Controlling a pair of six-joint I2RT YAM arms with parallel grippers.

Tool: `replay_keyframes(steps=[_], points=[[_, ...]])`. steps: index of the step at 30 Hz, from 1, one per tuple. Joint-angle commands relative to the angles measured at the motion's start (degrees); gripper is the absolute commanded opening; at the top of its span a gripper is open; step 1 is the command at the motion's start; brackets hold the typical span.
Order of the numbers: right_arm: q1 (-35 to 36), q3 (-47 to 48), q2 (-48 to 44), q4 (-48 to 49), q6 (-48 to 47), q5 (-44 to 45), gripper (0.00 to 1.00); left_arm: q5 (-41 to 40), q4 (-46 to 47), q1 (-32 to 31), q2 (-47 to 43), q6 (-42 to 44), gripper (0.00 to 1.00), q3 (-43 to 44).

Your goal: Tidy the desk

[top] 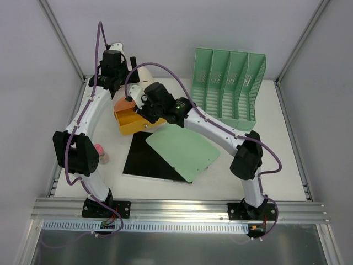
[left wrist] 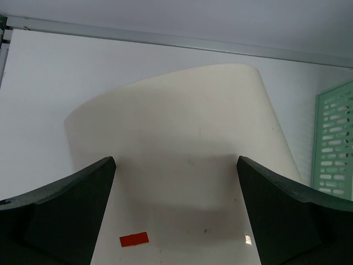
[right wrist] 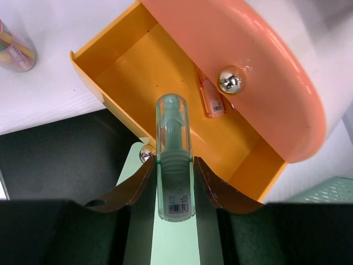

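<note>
Desk (top: 287,165), drawer (right wrist: 165,72) part-hidden, R pincer (right wrist: 174,165) on pen (right wrist: 174,127)

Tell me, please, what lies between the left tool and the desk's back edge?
A cream-white rounded drawer unit stands right ahead of the open left tool, with bare white desk behind it. The left wrist view shows this.

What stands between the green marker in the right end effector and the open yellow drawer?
Nothing visible. The right end effector holds the green marker over the open yellow drawer, whose floor is bare there; an orange pen lies aside inside.
</note>
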Motion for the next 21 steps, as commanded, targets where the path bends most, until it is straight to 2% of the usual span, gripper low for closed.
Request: replay_keyframes(steps=[1,14,21], points=[[-0.4,4.3,1.4,0.0,-0.9,-2.3,0.31,-0.5,-5.0,0.2,0.8,1.0,0.95,-0.6],[-0.4,6.9,5.4,1.8,-0.7,-0.3,0.35,-0.5,-5.0,0.2,0.6,0.9,0.95,-0.7],[-0.4,7.0,5.9,2.7,-1.1,2.8,0.46,-0.6,-5.0,0.2,0.7,1.0,0.95,-0.8]])
